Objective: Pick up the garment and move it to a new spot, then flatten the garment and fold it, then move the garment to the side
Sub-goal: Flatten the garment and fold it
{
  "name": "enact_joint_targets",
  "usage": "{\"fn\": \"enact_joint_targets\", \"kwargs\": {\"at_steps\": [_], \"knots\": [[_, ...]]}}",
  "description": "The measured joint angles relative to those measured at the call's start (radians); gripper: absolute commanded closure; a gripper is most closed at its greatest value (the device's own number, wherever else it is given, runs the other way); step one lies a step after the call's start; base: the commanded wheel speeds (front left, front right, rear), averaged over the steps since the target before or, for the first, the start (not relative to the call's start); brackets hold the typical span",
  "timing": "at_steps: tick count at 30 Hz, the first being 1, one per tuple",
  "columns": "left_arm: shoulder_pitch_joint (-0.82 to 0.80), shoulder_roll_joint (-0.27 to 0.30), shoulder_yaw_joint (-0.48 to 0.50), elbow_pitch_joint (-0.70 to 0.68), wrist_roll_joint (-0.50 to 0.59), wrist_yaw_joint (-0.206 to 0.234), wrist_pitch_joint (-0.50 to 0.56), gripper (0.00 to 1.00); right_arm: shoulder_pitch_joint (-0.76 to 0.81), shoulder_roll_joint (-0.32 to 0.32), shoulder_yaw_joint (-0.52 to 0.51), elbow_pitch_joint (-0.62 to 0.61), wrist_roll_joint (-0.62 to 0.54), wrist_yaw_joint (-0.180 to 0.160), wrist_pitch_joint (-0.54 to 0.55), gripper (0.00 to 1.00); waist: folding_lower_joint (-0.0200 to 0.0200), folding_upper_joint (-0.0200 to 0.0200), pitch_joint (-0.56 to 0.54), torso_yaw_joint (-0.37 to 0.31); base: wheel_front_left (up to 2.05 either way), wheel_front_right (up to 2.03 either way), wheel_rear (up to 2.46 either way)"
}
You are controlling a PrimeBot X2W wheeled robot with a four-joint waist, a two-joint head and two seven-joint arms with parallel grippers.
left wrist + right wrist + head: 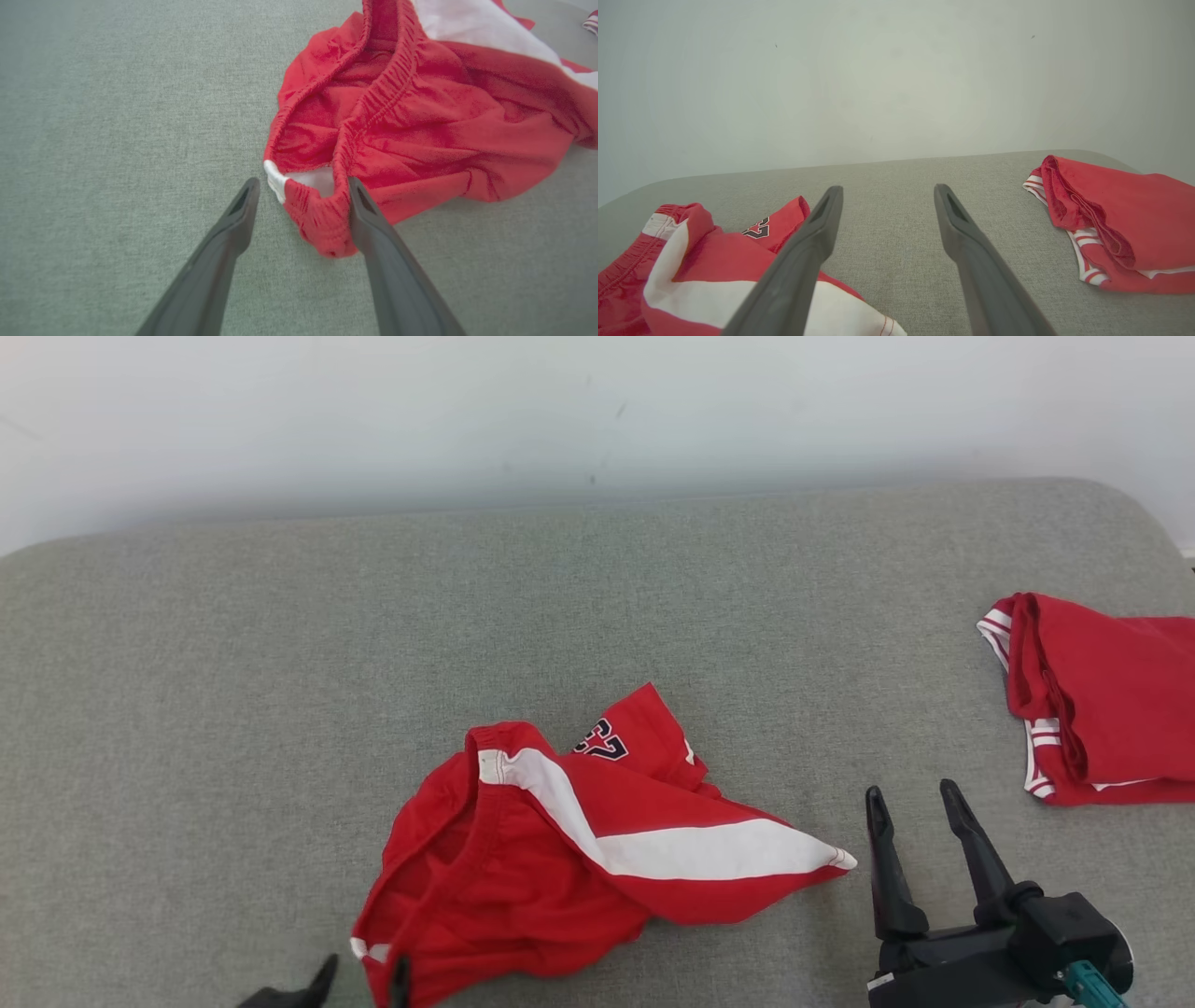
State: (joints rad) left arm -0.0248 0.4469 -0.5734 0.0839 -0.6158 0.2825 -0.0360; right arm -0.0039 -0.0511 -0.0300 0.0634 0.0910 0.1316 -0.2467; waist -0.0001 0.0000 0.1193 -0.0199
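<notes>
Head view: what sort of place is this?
Probably a bare test room set up for garment folding: a grey fabric-covered surface against a plain white wall, with crumpled red shorts and a folded red garment on it.

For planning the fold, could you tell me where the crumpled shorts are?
In the head view the shorts lie bottom centre on the grey cushion, between the left gripper and the right gripper.

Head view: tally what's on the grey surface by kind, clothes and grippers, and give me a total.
Crumpled shorts: 1
Folded garment: 1
Grippers: 2, left gripper and right gripper
Total: 4
</notes>
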Motion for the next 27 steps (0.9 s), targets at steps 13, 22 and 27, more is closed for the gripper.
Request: {"fn": "enact_joint_targets", "kwargs": {"at_steps": [13, 22, 27], "knots": [[0.006, -0.066, 0.217, -0.043, 0.055, -0.038, -0.224, 0.0, 0.015, -0.001, -0.056, 0.026, 0.008, 0.0, -0.002, 0.0, 0.0, 0.0, -0.037, -0.009, 0.0, 0.0, 0.0], [0.081, -0.249, 0.422, -0.111, 0.278, -0.153, -0.226, 0.0, 0.04, 0.0, -0.072, 0.078, 0.014, 0.0, -0.011, 0.0, 0.0001, 0.0, -0.081, 0.0, 0.0, 0.0, 0.0], [0.109, -0.319, 0.487, -0.095, 0.35, -0.235, -0.226, 0.0, 0.054, 0.0, -0.062, 0.093, 0.011, 0.0, -0.014, 0.0, 0.0001, 0.0, -0.109, 0.003, 0.0, 0.0, 0.0]]}}
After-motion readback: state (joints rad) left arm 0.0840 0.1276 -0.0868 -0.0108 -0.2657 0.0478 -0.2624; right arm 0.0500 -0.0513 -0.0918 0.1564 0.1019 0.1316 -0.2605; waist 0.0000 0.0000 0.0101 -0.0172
